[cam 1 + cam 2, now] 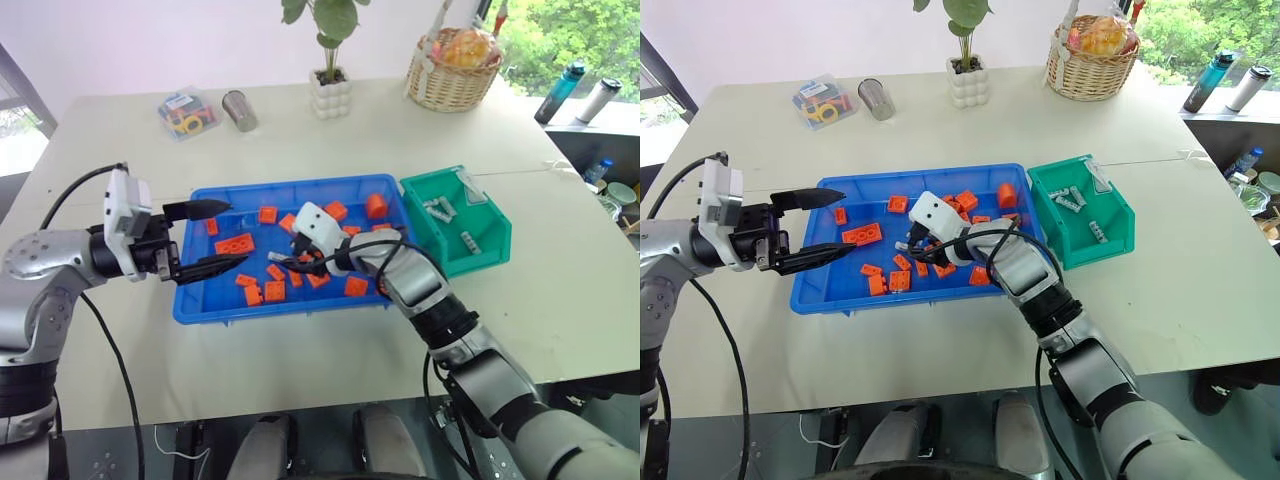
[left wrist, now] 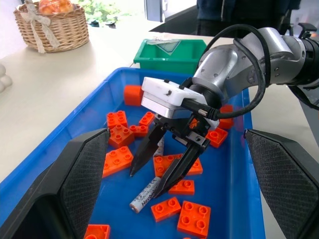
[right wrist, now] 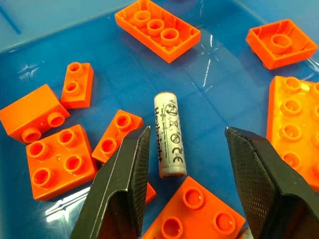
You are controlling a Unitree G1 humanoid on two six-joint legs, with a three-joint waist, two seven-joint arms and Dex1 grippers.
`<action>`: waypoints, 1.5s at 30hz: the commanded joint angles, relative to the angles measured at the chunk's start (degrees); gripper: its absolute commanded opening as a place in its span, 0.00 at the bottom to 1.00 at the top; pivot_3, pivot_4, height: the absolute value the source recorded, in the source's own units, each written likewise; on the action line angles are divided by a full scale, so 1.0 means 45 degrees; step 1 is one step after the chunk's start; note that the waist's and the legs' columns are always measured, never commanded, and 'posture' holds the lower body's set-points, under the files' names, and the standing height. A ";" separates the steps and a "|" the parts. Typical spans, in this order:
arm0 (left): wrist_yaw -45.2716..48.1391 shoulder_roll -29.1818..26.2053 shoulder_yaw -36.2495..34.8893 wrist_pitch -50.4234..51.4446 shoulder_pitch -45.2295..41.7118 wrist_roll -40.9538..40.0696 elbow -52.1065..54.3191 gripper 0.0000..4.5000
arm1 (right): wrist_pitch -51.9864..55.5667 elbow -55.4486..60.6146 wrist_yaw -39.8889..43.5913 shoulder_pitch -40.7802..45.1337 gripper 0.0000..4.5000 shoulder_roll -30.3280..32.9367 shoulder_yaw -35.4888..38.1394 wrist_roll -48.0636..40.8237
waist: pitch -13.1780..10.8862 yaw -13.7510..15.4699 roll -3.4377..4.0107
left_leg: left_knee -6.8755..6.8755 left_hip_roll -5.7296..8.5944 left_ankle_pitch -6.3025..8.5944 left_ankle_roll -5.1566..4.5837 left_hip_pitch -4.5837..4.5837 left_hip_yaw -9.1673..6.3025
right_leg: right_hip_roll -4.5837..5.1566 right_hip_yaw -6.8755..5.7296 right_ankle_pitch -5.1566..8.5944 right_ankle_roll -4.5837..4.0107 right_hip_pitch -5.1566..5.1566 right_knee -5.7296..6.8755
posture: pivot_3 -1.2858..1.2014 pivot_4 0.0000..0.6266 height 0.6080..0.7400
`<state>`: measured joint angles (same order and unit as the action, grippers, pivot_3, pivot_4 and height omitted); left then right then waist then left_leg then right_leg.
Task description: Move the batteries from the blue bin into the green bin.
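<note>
You are at the picking step: your right gripper [image 3: 182,164] hangs just above one battery [image 3: 169,135] lying flat on the floor of the blue bin [image 1: 200,305], with its two fingers apart and nothing between them yet. The battery lies between the fingertips, but it is a little nearer to one finger, and orange bricks [image 3: 58,164] sit close on both sides of it. I judge that the next move asks you to go down straight, keep the fingers on the two long sides of the battery, and close without catching a brick. Your left gripper [image 1: 215,238] waits over the left end of the blue bin, fingers wide apart and holding nothing. In the blue bin I can see many orange bricks and two batteries; more batteries may be hidden by the arm. The green bin [image 1: 455,215] stands just beside the right end of the blue bin and already has several batteries [image 1: 440,209] inside.
</note>
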<state>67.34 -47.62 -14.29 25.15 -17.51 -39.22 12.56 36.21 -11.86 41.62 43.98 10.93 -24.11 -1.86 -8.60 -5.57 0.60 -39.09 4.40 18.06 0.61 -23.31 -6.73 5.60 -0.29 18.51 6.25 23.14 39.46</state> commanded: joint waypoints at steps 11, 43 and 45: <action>-0.0028 -0.0135 -0.0287 -0.0415 0.0007 -0.0007 0.0190 1.00 | 0.0272 0.0149 0.0100 0.0118 0.02 -0.0241 0.0324 0.0016 | 0.0000 0.0003 -0.0001 | -0.0001 0.0002 0.0000 0.0000 0.0000 -0.0002 | 0.0001 0.0000 0.0000 0.0000 -0.0001 0.0000 | 0.52 0.24 0.98; 0.0715 0.0735 0.1162 -0.0895 -0.0831 0.0529 -0.0648 1.00 | 0.3861 0.5670 0.0180 -0.0807 0.66 0.6573 0.6451 -0.3606 | 0.0000 0.0360 -0.0002 | 0.0009 -0.0008 0.0001 -0.0002 -0.0014 0.0079 | 0.0006 0.0011 -0.0001 0.0000 -0.0030 -0.0059 | 0.52 0.24 0.98; 0.0731 0.0700 0.1177 -0.0874 -0.0828 0.0517 -0.0612 1.00 | 0.2901 0.5284 0.1230 -0.0452 0.66 0.6477 0.5191 -0.3544 | 0.0001 0.0362 -0.0002 | 0.0005 -0.0015 0.0001 -0.0002 -0.0012 0.0073 | 0.0008 0.0013 -0.0001 0.0000 -0.0030 -0.0058 | 0.52 0.24 0.98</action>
<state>70.40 -44.20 -8.26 21.91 -20.73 -36.72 8.90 53.04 11.94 43.20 41.05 40.41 3.07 -17.25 -8.59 -3.94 0.59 -39.07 4.33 18.06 0.60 -23.36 -6.42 5.63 -0.23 18.51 6.25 23.00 39.22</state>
